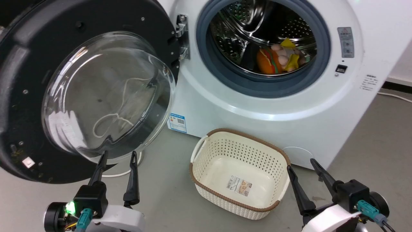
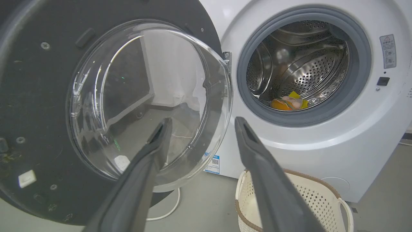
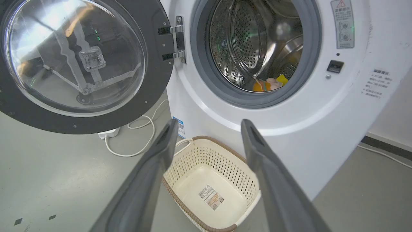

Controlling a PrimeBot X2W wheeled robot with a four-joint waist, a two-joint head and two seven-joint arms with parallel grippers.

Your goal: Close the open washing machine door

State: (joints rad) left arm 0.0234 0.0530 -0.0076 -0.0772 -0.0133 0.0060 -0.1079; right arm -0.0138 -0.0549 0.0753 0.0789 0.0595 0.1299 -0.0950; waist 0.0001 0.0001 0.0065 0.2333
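The washing machine door (image 1: 29,106) (image 2: 35,106) (image 3: 151,83) stands swung wide open to the left, its black rim and bulging clear glass bowl (image 1: 109,93) facing me, hung on a metal hinge (image 1: 182,37). My left gripper (image 1: 118,155) (image 2: 201,124) is open, its fingertips just below the glass bowl's lower edge and apart from it. My right gripper (image 1: 301,162) (image 3: 209,125) is open at the lower right, over the floor beside the basket, holding nothing. The white washer (image 1: 257,106) shows its grey-ringed steel drum opening (image 1: 262,48).
A cream perforated basket (image 1: 196,151) (image 3: 193,141) with a brown rim sits empty on the grey floor in front of the washer, between my two grippers. Colourful plush toys (image 1: 280,58) lie inside the drum. A white cable (image 3: 141,135) and plug run along the floor under the door.
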